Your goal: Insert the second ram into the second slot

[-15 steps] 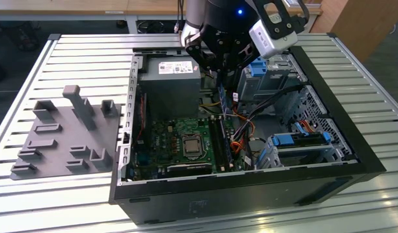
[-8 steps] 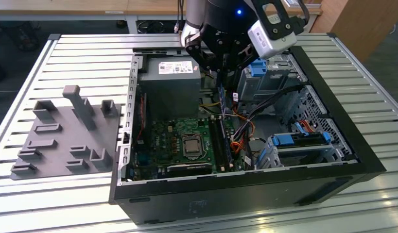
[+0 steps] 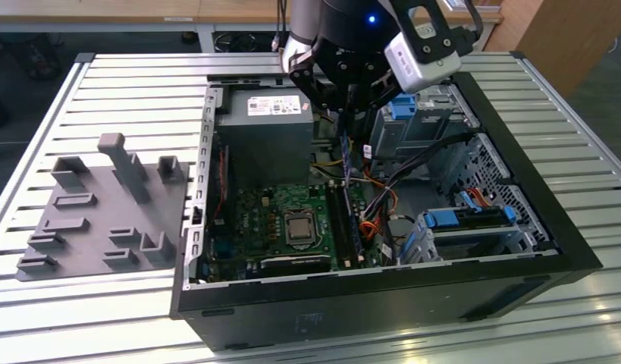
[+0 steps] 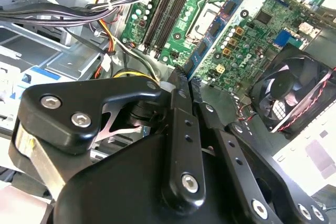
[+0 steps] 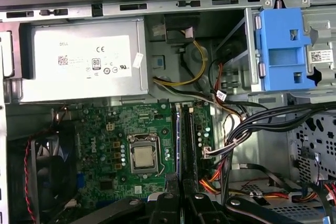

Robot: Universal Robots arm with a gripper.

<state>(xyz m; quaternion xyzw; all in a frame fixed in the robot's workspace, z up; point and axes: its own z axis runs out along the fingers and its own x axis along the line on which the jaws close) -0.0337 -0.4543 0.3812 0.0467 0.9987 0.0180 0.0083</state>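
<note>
Second ram: the thin, long blue circuit-board stick (image 3: 343, 152) hangs in the upper middle of the exterior view, above the open case and well clear of the green motherboard (image 5: 105, 129). I judge it not yet seated.
Pincer: the black two-finger gripper (image 4: 181, 80) is closed onto the stick. Its fingers pinch the board's two faces, and I see no gap between them beyond the stick itself.
Why held so: the stick runs parallel to the long black memory slots (image 3: 349, 224), so I read the grip as lining it up over them.
Second slot: the slots sit just beside the silver processor socket (image 5: 143, 156). I cannot tell which of them counts as the second.
Case: the black tower case (image 3: 391, 296) lies on its side, open face up, on the slatted metal table (image 3: 88, 83). That lets the arm reach in from above.
Exterior view adds: how high the stick is over the board, and the grey moulded fixture tray (image 3: 98, 212) at the exterior view's left.
Second wrist view adds: the stick (image 4: 211, 34) running out from the fingertips, and a black cooling fan (image 4: 289, 93).
First wrist view adds: the grey power supply box (image 5: 79, 61), the light-blue plastic drive latch (image 5: 281, 51) and the black cable bundle (image 5: 262, 124) lying just beside the slots.
</note>
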